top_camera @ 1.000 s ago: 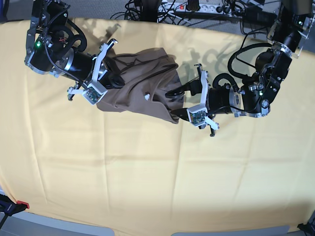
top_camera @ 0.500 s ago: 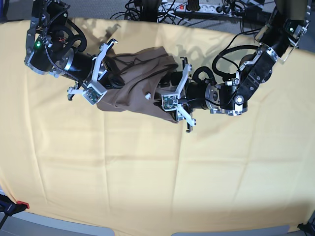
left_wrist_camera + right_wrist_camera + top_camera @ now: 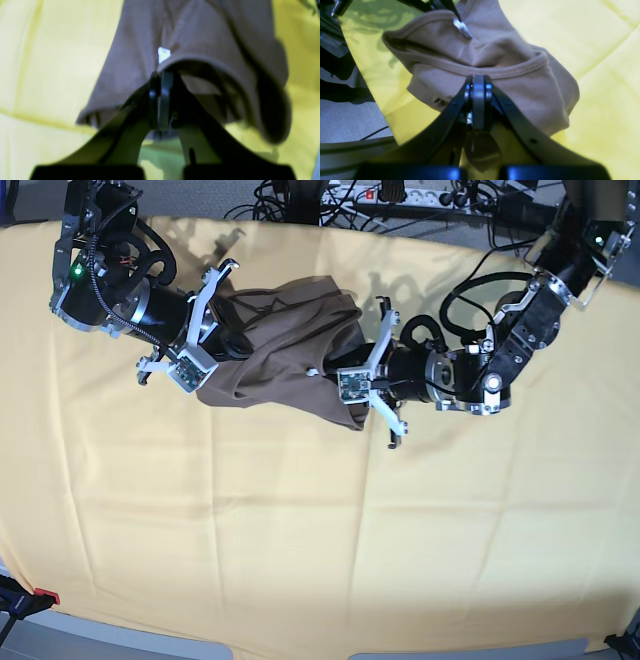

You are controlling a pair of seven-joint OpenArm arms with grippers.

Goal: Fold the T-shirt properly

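Your shirt point(image 3: 285, 345) sits bunched at the far side of the yellow cloth point(image 3: 300, 540) — thin, soft and limp, so expect it to sag and slip. Your right gripper point(image 3: 478, 82) pinches its stitched hem; your left gripper point(image 3: 160, 75) is pressed together on a fold edge beside the white tag point(image 3: 163, 54). Take hems or shoulder seams — no readable writing shows.

One shirt, one cloth, two grippers.

There is a single taupe-brown T-shirt point(image 3: 280, 345) with one small white tag point(image 3: 163, 54), one large yellow cloth point(image 3: 300, 520) beneath it, two robot arms with one gripper each: left gripper point(image 3: 318, 372), right gripper point(image 3: 232, 348).
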